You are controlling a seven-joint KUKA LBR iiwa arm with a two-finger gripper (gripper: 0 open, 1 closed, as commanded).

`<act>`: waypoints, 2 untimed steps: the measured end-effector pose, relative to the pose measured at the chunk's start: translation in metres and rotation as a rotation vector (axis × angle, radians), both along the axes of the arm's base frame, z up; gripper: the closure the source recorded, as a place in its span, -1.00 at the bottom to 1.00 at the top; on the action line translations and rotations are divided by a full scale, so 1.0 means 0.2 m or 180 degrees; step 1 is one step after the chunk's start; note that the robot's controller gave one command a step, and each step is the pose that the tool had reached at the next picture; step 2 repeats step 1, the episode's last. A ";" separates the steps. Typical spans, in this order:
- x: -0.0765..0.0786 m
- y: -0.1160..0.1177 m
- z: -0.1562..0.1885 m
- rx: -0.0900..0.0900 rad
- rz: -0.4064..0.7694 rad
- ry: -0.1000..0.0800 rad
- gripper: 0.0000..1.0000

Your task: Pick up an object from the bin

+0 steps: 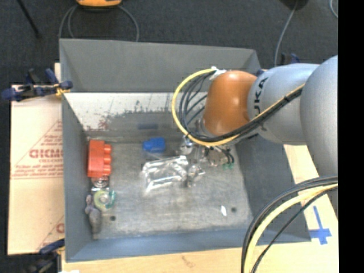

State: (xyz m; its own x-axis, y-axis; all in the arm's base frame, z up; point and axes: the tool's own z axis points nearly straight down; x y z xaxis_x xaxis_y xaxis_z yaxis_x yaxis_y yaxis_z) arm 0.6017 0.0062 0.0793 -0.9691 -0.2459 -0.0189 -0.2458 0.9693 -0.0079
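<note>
My gripper is low in the middle of the bin, under the arm's orange cover. It is at the right end of a crumpled clear plastic piece that lies on the bin floor, and looks to be touching it. A small blue cap-like thing lies just behind and left of the plastic piece.
A red-orange block lies by the left wall. Below it are a small green-and-white round thing and a grey lump. A tiny white scrap lies on the floor at the front right. The arm covers the bin's right back part.
</note>
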 end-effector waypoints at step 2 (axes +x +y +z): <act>-0.10 0.03 0.62 0.0003 -0.0032 0.0037 1.00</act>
